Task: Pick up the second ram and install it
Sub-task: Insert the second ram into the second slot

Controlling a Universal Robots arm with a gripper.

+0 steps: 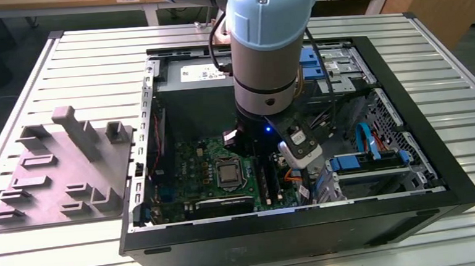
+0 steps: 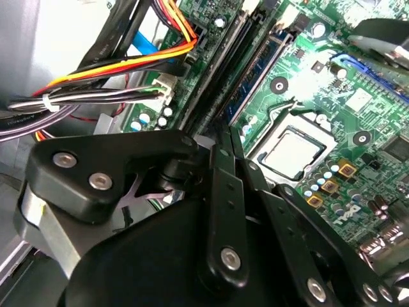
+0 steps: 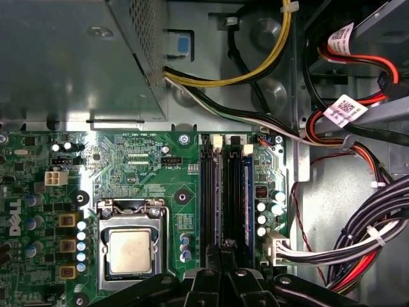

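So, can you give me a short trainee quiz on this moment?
1. True or false: the tray sits inside the case.
2. In the first wrist view, the gripper is lined up with: A) the slots; B) the tray; C) the yellow cable.
3. Fill in: the silver square part beside the slots is the ___.

Key:
1. False. It lies on the table, on the exterior view's left of the case.
2. A.
3. CPU.
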